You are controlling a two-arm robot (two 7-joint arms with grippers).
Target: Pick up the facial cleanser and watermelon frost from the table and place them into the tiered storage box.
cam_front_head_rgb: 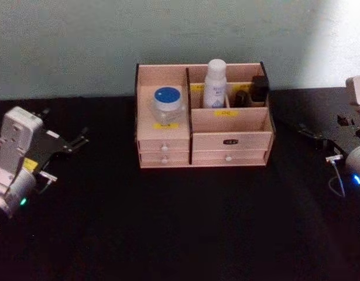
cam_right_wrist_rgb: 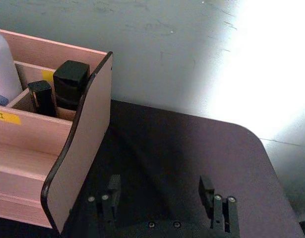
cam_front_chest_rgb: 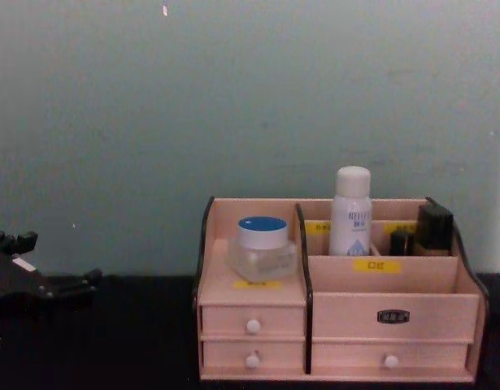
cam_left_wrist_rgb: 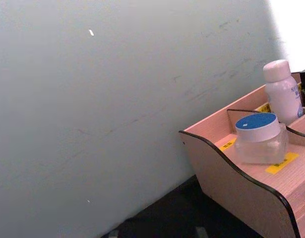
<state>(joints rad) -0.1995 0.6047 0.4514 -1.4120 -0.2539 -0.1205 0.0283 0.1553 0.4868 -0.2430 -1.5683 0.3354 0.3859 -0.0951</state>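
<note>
The tiered storage box (cam_front_head_rgb: 229, 140) stands at the middle back of the black table. The watermelon frost (cam_front_head_rgb: 167, 104), a clear jar with a blue lid, sits on the box's left tier above two small drawers, also seen in the chest view (cam_front_chest_rgb: 262, 246) and the left wrist view (cam_left_wrist_rgb: 259, 137). The facial cleanser (cam_front_head_rgb: 215, 84) stands upright in the rear compartment (cam_front_chest_rgb: 351, 211). My left gripper (cam_front_head_rgb: 62, 126) rests open far to the box's left. My right gripper (cam_right_wrist_rgb: 159, 186) is open to the box's right, off its side wall (cam_right_wrist_rgb: 78, 148), holding nothing.
Small black bottles (cam_front_head_rgb: 259, 89) stand in the box's rear right compartment, beside the cleanser. A pale wall rises right behind the box. The black table (cam_front_head_rgb: 180, 222) stretches wide in front of the box and between the two arms.
</note>
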